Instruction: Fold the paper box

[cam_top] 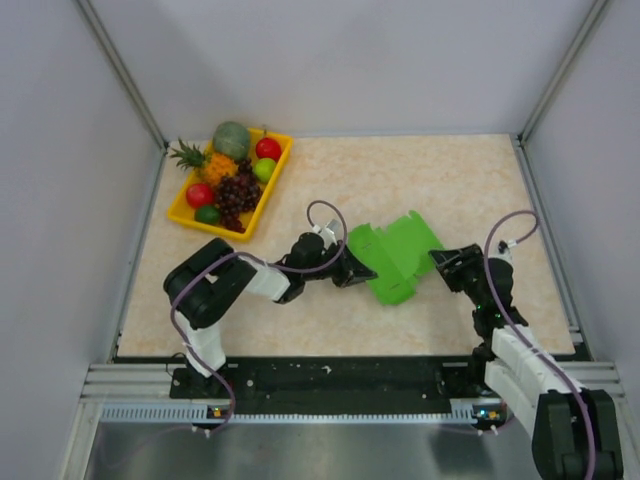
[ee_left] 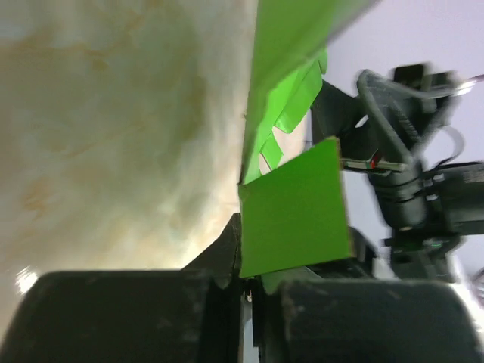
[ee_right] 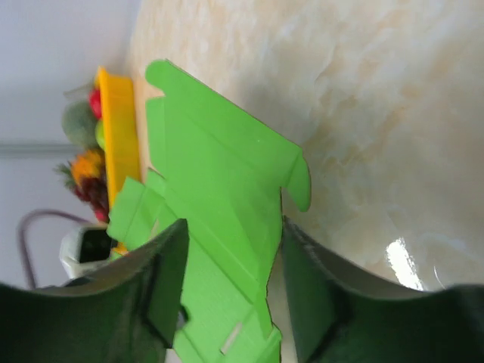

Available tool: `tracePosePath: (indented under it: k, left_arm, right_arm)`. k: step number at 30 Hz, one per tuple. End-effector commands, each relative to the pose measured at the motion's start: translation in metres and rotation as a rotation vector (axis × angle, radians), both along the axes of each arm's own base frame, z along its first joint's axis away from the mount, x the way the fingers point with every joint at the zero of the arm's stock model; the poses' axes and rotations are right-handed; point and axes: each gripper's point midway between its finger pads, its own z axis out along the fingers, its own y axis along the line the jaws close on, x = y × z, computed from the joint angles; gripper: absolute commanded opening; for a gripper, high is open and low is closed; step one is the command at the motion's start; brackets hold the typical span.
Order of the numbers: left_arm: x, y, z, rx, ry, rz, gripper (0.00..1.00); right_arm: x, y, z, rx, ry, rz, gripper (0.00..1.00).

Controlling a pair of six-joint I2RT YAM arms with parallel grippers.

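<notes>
Pinching a flap of the paper box [cam_top: 400,256] was the left pincer [cam_top: 359,271]; the right pincer [cam_top: 441,261] stood spread around the opposite edge.

Overhead, two wrist close-ups; shared paper box [cam_top: 398,255]
</notes>
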Motion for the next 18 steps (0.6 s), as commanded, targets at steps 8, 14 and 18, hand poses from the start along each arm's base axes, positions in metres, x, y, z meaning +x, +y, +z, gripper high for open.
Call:
tracePosePath:
  k: [8, 14, 18]
  left_arm:
    - [0.019, 0.103, 0.046, 0.613, -0.591, -0.272, 0.0]
    - [-0.035, 0.102, 0.078, 0.462, -0.598, -0.59, 0.0]
    - [-0.048, 0.101, 0.092, 0.416, -0.603, -0.654, 0.0]
  right_arm:
    - [0.007, 0.045, 0.099, -0.572, -0.244, 0.621, 0.68]
    - [0.001, 0.109, 0.2, -0.737, -0.721, 1.062, 0.74]
    - [-0.006, 0.133, 0.205, -0.788, -0.762, 1.237, 0.74]
